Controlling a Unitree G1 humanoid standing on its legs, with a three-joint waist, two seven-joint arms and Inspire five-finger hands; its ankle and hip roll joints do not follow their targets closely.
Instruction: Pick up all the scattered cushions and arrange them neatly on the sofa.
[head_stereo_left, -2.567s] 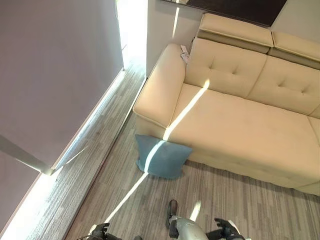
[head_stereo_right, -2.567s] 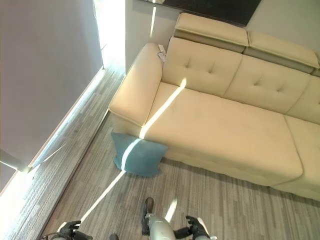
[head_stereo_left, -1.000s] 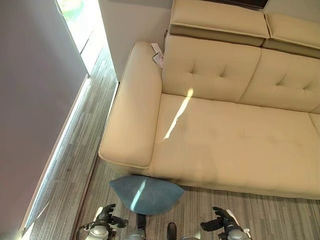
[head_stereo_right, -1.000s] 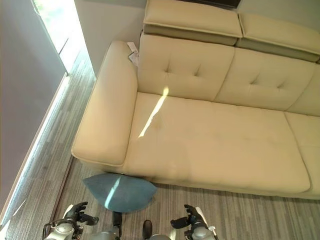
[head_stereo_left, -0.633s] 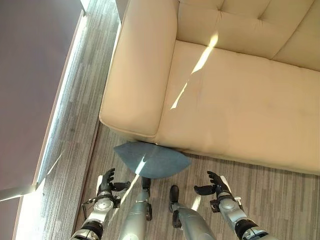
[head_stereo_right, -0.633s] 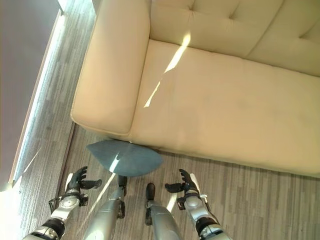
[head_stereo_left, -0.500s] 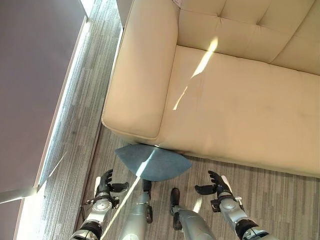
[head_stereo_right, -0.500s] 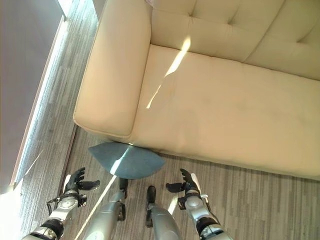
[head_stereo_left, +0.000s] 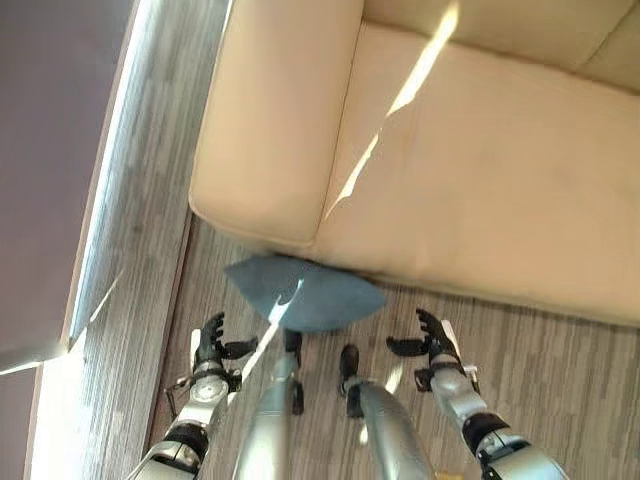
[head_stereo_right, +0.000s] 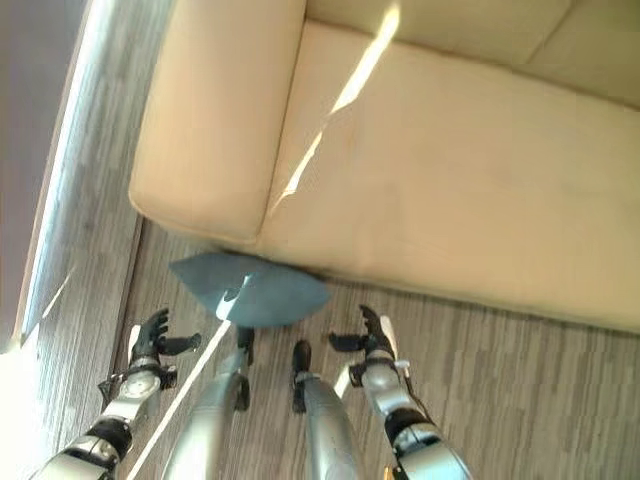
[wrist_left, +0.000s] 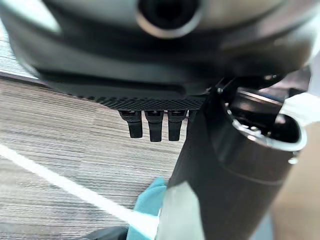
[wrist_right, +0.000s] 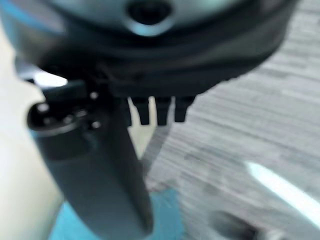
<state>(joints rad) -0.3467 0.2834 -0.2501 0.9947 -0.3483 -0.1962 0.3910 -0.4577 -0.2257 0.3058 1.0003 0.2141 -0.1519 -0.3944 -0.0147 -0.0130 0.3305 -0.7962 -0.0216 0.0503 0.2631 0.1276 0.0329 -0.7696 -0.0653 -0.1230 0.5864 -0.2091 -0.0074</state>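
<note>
- Cream-coloured sofa (head_stereo_left: 480, 170) takes up the upper part of the head views, its broad armrest (head_stereo_left: 270, 120) on the robot's left and the long seat running off to the right; a thin stripe of sunlight crosses the seat.
- Grey wood-grain floor (head_stereo_left: 560, 360) lies in front of the sofa and along its left side, where a bright band of light (head_stereo_left: 100, 250) runs beside a dark wall.
- Teal cushion (head_stereo_left: 305, 295) leans upright on the floor against the sofa's front edge, just below the armrest's corner; a streak of sunlight crosses its middle.
- Left hand (head_stereo_left: 212, 345) hovers above the floor, near the cushion's left end and apart from it, its fingers (wrist_left: 152, 127) spread and straight, holding nothing.
- Right hand (head_stereo_left: 432, 345) hovers near the cushion's right end, also apart from it, fingers (wrist_right: 157, 112) open with the thumb pointing toward the cushion, empty.
</note>
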